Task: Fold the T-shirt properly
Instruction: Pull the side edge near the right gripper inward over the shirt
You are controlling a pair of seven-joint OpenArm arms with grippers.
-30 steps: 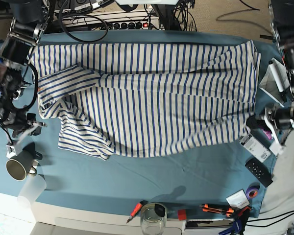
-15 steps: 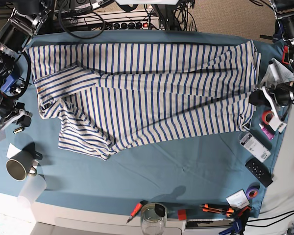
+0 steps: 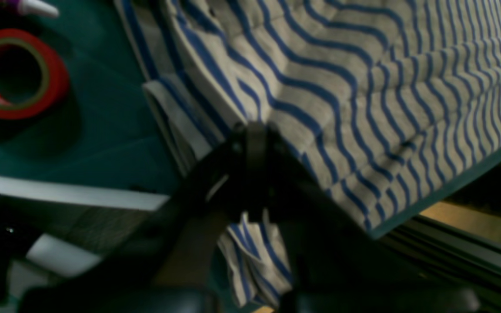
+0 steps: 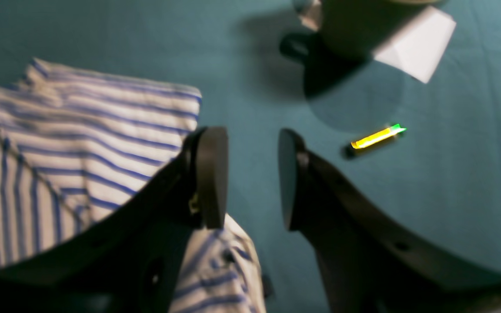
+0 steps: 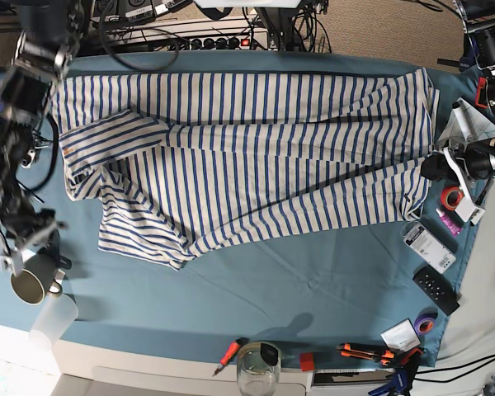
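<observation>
The T-shirt (image 5: pixel 256 157), cream-white with blue stripes, lies spread across the teal table cloth (image 5: pixel 313 280), one sleeve folded in at the left. At its right edge my left gripper (image 5: pixel 433 167) is shut on the cloth; the left wrist view shows the closed fingertips (image 3: pixel 255 143) pinching a fold of the T-shirt (image 3: pixel 363 87). My right gripper (image 5: pixel 29 233) hovers left of the shirt near the mug. In the right wrist view it (image 4: pixel 248 178) is open, with only table cloth between the fingers and the sleeve (image 4: pixel 81 130) beside the left finger.
A mug (image 5: pixel 31 282) and a plastic cup (image 5: pixel 54 318) stand at the front left. A small yellow-green object (image 4: pixel 376 137) lies near the right gripper. Red tape (image 5: pixel 451 198), boxes and a black remote (image 5: pixel 436 290) crowd the right edge. Hand tools (image 5: pixel 363 353) and a glass (image 5: pixel 258 367) line the front.
The right gripper has opened and shifted toward the mug. The left gripper, still shut, has drawn the shirt's lower right edge back toward the far right.
</observation>
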